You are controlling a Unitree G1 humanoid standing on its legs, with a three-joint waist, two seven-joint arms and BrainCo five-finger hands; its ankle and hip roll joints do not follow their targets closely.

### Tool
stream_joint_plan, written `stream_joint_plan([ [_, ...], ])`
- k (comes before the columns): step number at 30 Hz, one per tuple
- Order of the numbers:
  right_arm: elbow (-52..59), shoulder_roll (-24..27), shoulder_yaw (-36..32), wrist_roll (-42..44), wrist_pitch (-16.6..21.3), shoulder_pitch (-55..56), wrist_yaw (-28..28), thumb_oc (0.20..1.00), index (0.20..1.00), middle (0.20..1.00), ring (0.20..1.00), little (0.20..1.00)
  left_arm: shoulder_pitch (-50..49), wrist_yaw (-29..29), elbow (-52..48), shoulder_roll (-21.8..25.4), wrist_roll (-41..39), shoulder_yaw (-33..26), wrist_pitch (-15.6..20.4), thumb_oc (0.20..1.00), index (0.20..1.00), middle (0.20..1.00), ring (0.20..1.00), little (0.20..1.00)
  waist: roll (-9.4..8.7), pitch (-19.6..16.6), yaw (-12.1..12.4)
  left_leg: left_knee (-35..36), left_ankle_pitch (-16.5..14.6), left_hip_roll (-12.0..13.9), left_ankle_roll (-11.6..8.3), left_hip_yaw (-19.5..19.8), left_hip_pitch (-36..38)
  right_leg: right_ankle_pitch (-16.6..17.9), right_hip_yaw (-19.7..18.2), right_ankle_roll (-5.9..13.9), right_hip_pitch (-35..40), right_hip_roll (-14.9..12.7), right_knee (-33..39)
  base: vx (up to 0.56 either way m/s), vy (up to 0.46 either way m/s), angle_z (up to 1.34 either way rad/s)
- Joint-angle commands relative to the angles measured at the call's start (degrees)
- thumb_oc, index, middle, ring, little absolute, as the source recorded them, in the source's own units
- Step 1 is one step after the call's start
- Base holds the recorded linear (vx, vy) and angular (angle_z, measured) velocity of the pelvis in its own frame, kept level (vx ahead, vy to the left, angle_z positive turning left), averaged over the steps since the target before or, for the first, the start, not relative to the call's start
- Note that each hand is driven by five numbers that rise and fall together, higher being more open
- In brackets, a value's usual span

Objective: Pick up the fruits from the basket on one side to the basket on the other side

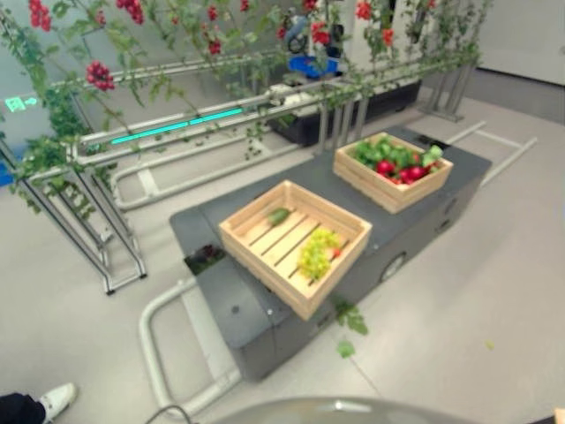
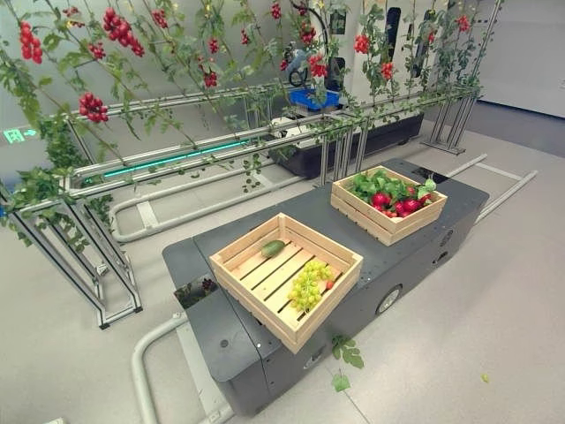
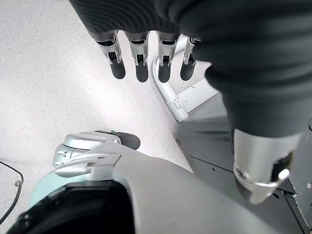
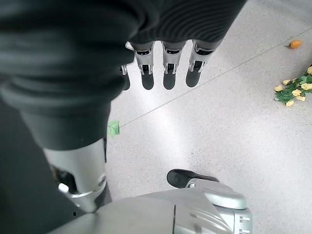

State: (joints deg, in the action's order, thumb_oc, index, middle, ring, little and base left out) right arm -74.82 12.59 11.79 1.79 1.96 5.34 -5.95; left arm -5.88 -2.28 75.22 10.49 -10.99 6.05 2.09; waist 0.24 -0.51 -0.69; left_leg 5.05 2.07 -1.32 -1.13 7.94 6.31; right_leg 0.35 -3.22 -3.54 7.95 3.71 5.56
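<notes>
Fingers of the left hand (image 3: 139, 58) hang straight and relaxed over bare floor, holding nothing; the right hand (image 4: 165, 63) hangs the same way, fingers loosely extended and empty, above grey floor where a small green leaf (image 4: 113, 128) and a sprig of yellow flowers (image 4: 295, 91) lie.

Two wooden slatted crates sit on the dark grey cart (image 2: 265, 349). The near crate (image 2: 284, 276), overhanging the cart's near edge, holds a bunch of green grapes (image 2: 308, 283) toward its near right corner with a small red-orange piece just beside it, and a green cucumber-like fruit (image 2: 273, 248) lying near its far left corner. The far crate (image 2: 387, 203), by the cart's far right corner, is piled with green leafy produce and red fruits (image 2: 382, 200). Vines with red berry clusters (image 2: 93, 106) hang on metal frames behind the cart.
</notes>
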Motion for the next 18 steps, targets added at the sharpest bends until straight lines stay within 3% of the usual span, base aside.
stream_joint_plan([
  [1,-0.05,0.93,-0.59,1.39,1.15,-2.44,-1.57,1.000,1.000,1.000,1.000,1.000,4.20,-1.64,1.59,-2.19,-1.72,-0.11,2.11,1.000,1.000,1.000,1.000,1.000,-1.52,2.38,-0.20,-2.50,-8.54,-1.94,-0.75,1.20,1.85,-5.71,0.32,5.82,-0.26,-1.54,-0.56,-0.07,-0.037,0.05],
  [9,0.85,2.21,-1.23,1.85,1.66,-2.88,-2.49,1.000,1.000,1.000,1.000,1.000,4.97,-1.49,-3.19,-2.33,-6.28,0.26,3.77,1.000,1.000,1.000,1.000,1.000,-1.24,4.79,-0.32,-6.28,-8.17,-2.49,-1.52,2.17,-2.12,-4.93,1.48,5.48,-1.98,-1.50,-0.56,-0.09,-0.043,0.07],
  [18,3.63,4.48,-2.41,2.20,2.20,-3.09,-3.62,1.000,1.000,1.000,1.000,1.000,1.33,-1.30,-22.03,-1.17,-12.98,2.17,6.61,1.000,1.000,1.000,1.000,1.000,-0.66,8.37,0.01,-12.11,-7.03,-4.31,-2.44,3.48,-9.07,-3.92,3.69,5.58,-4.33,-2.30,-0.56,-0.12,-0.053,0.19],
])
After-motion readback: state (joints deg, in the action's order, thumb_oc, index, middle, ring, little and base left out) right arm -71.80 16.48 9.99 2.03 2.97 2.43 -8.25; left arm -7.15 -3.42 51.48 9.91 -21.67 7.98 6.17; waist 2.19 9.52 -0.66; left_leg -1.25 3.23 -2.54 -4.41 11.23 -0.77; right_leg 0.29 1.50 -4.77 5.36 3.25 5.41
